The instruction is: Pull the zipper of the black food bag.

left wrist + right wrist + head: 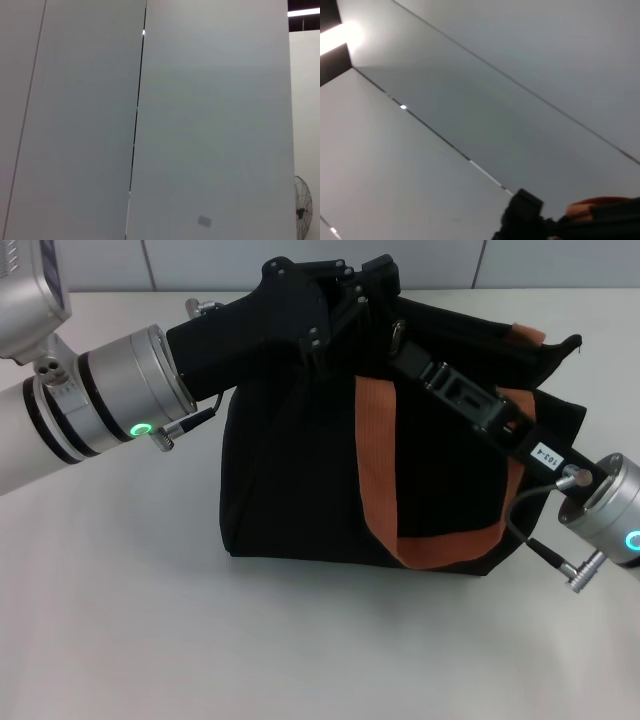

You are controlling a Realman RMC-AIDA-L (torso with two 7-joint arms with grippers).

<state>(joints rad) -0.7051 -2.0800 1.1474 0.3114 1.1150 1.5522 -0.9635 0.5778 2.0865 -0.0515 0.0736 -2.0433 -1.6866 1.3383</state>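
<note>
The black food bag (300, 480) stands in the middle of the white table, with a rust-orange strap handle (377, 460) looping down its front. My left gripper (345, 295) reaches in from the left and sits at the bag's top rear edge. My right gripper (405, 350) reaches up from the lower right and lies across the bag's top. A small silver piece, the zipper pull (397, 337), shows just at its tip. The right wrist view shows only a bit of orange strap (590, 207) and black fabric against the wall. The left wrist view shows none of the task's things.
The white table (150, 620) extends to the left and front of the bag. A grey panelled wall (200, 125) stands behind it. A fan (302, 205) shows far off in the left wrist view.
</note>
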